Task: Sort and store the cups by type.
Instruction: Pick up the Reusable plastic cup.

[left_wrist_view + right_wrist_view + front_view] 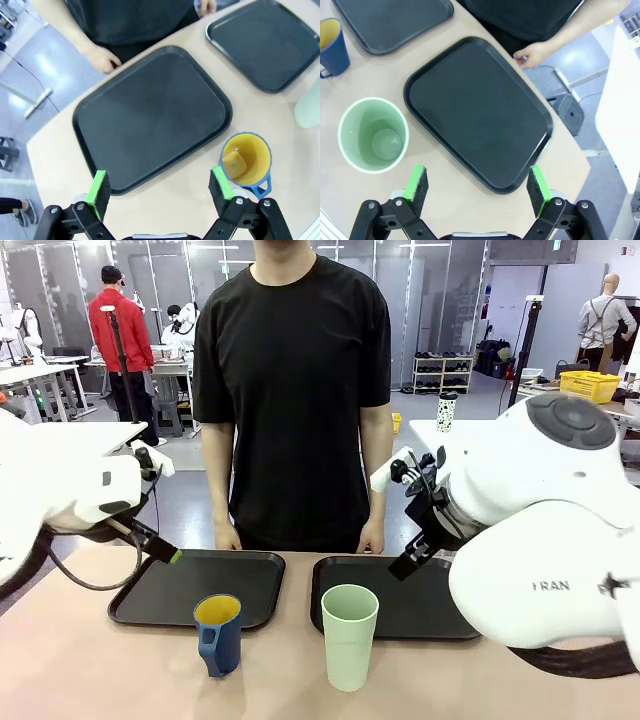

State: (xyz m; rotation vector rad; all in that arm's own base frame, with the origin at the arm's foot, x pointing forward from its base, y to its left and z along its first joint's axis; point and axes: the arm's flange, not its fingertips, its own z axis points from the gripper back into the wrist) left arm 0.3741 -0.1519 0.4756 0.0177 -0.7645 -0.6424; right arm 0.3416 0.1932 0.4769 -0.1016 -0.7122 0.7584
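Observation:
The dark blue handled mug [218,633] with its yellow inside stands on the table before the left black tray [170,590]. The tall mint-green tumbler [349,636] stands in front of the right black tray [430,605]. My left gripper [168,552] hovers over the left tray's near-left corner; in its wrist view it [160,185] is open and holds nothing, with the mug [246,160] just beside one finger. My right gripper [406,567] hangs over the right tray; it [477,184] is open, and the tumbler [374,134] stands off to one side.
A person stands at the far side, both hands resting at the table edge behind the trays [102,60] [532,54]. Both trays [150,115] [477,112] are bare. Open tabletop lies around the cups toward the near edge.

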